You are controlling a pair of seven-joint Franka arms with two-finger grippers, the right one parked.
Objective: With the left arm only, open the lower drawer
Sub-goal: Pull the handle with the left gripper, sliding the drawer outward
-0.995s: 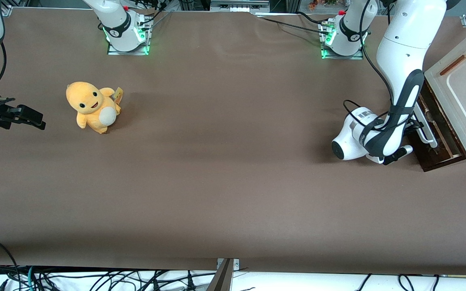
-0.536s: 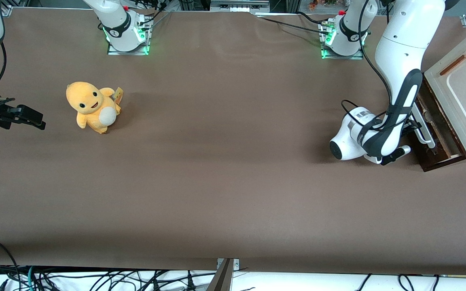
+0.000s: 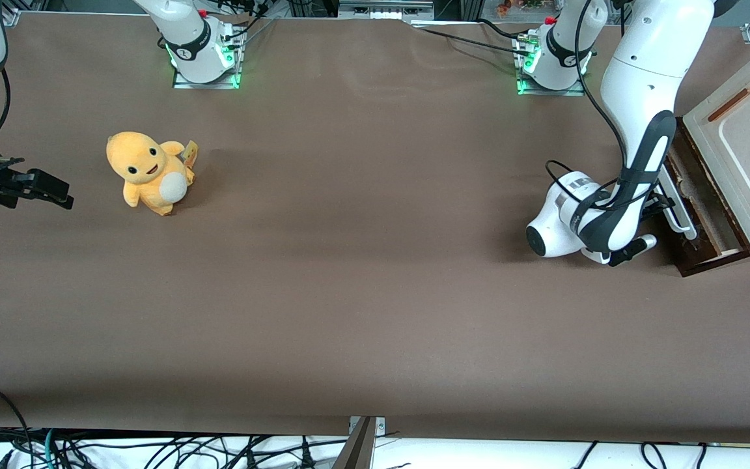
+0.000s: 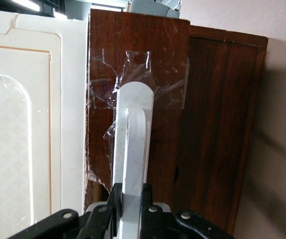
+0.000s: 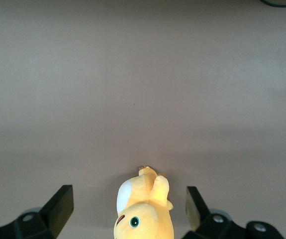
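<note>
- One broad table (image 3: pixel 349 293) covered in plain brown sheeting carries everything, with a small cabinet standing at the working arm's end.
- Large and white with dark grey sections and a looping black cable, the left arm (image 3: pixel 642 85) reaches down from above to the cabinet's front, its wrist bent low over the table.
- Cream-coloured, with a raised rounded inset and a thin orange-brown bar, the upper panel (image 3: pixel 743 153) sits above the drawer on that cabinet.
- Shallow and dark brown, made of wood, the lower drawer (image 3: pixel 700 215) sticks out from under the cream panel, pulled partly open so a strip of pale inside shows along its length; in the wrist view its front (image 4: pixel 138 69) carries crinkled clear tape.
- Soft and orange-yellow with a pale belly, a plush toy (image 3: pixel 147 172) sits well apart, toward the parked arm's end of the table.
- Long and white, the bar handle (image 4: pixel 133 144) runs along the drawer front.
- Small and black, the gripper (image 4: pixel 131 204) is at the drawer front, its two fingers pinched narrow against either side of the white bar handle.
</note>
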